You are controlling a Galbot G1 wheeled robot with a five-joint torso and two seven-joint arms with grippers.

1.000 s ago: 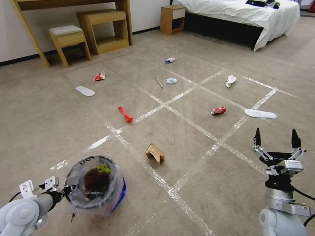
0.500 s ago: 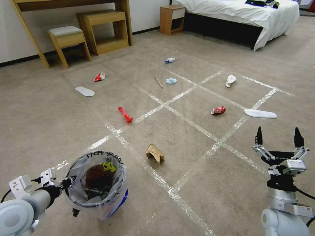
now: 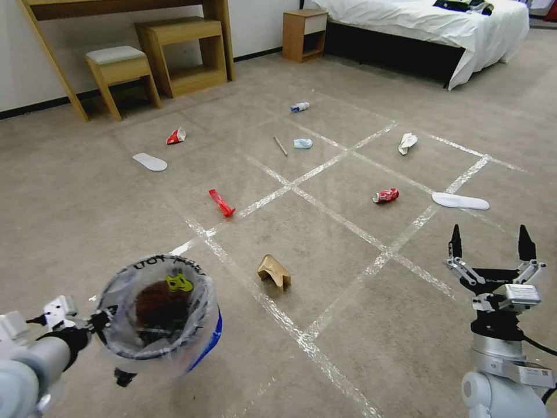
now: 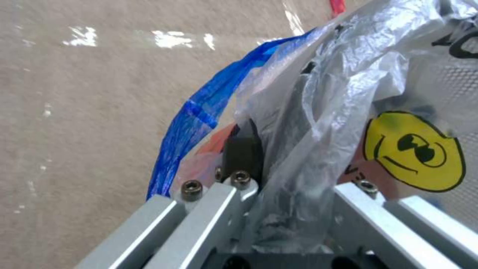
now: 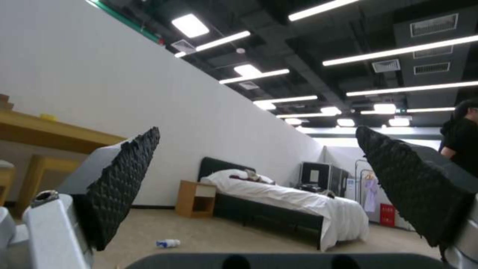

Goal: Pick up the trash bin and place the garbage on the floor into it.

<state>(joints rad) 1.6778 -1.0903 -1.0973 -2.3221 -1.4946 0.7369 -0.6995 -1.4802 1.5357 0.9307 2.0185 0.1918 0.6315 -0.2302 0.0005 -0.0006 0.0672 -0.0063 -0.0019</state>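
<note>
A: From the head, the left gripper (image 3: pixel 107 318) clamps the trash bin (image 3: pixel 158 316) by its rim, clear of the floor (image 3: pixel 325 244), short of the brown paper bag (image 3: pixel 274 271).
B: Left wrist?
A: One finger (image 4: pixel 242 150) pinches bin wall and liner (image 4: pixel 323 93).
B: The right gripper (image 5: pixel 259 186)?
A: Spread wide, empty, well right of the bag. I'd keep the bin level.

Bare floor (image 3: pixel 348 313) lies open between the trash bin (image 3: pixel 159 313), held up at the robot's left, and the raised right gripper (image 3: pixel 490 244), its fingers spread wide. A crumpled brown paper bag (image 3: pixel 274 271) sits alone in that gap; other litter lies well beyond.
</note>
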